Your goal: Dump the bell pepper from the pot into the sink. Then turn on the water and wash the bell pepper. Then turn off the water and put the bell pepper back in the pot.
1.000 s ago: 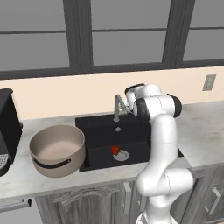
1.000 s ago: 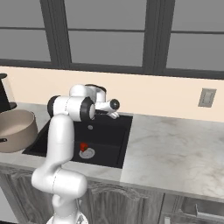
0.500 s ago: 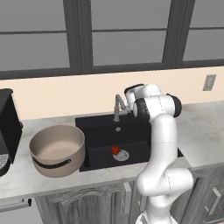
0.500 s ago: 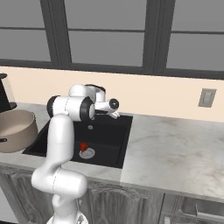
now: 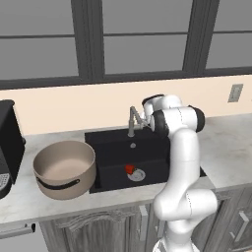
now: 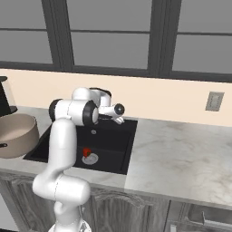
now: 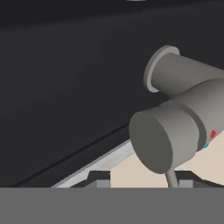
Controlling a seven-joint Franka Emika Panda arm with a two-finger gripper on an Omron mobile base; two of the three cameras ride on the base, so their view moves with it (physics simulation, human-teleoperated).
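Dark window panes fill the upper half of both base views, above a cream wall and a pale marble desk (image 5: 224, 147); the black sink (image 5: 110, 142) is set into it at the centre of the left base view; the bell pepper (image 5: 129, 169) lies on the sink floor just beside the round silver drain (image 5: 137, 174), so the dumping step looks done; in the right base view it shows as a red spot at centre left (image 6: 85, 152). The pot (image 5: 64, 169) stands upright on the desk at the lower left of the left base view, just left of the sink, its pale inside empty, likely parked there to take the pepper back later.

The gripper (image 5: 142, 119) is raised to the faucet (image 5: 132, 120) at the back edge of the sink, near the middle of the frame, which fits the step of turning on the water; no stream is visible. In the hand view the faucet's grey cylindrical handle (image 7: 164, 142) sits close at centre right, with small red and blue marks on its side; the finger tips barely show at the bottom edge, so I cannot tell how far the jaws stand apart or whether they touch the handle.
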